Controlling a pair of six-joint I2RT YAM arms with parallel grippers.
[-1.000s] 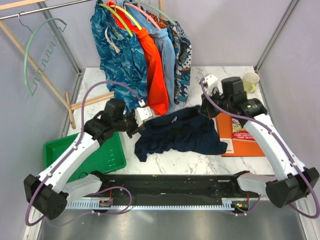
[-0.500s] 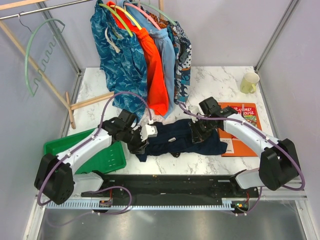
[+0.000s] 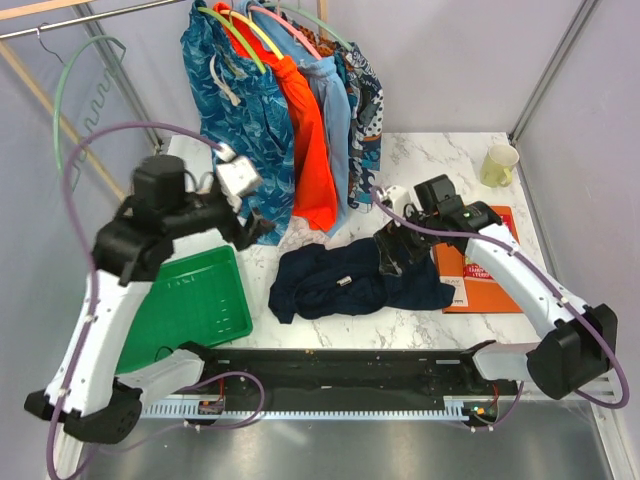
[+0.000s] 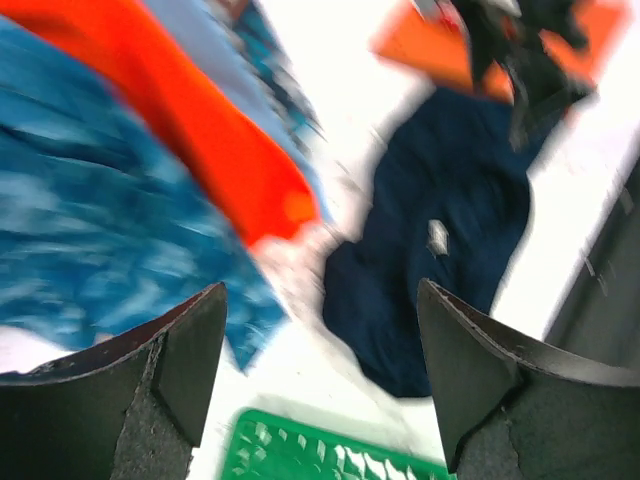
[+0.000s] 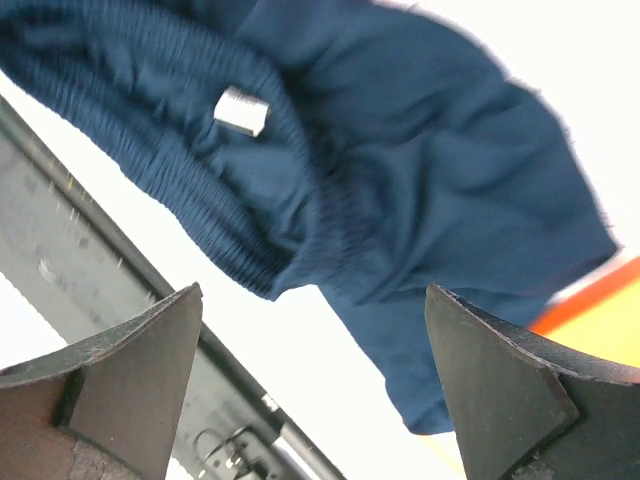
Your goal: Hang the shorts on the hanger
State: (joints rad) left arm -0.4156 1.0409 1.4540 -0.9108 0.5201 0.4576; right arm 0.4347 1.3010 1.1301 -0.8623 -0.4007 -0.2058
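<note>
The dark navy shorts (image 3: 350, 280) lie crumpled on the marble table (image 3: 450, 150), near its front centre, no longer held. Their elastic waistband with a small white label faces the front edge.

The right gripper (image 3: 392, 255) hovers over the shorts' right half, jaws wide apart and empty. The left gripper (image 3: 258, 218) is held high beside the hung teal patterned shorts (image 3: 235, 110), jaws also apart and empty.

The mint-green hanger (image 3: 72, 68) hangs bare from a rail at the far left, well apart from the shorts.

The step in hand looks like letting go of the shorts. The next move probably calls for closing the left gripper on the hanger.

An orange book (image 3: 485, 265) touches the shorts' right edge, and a green tray (image 3: 190, 310) lies to the left. The route to the hanger passes the left arm and the hanging clothes.
</note>
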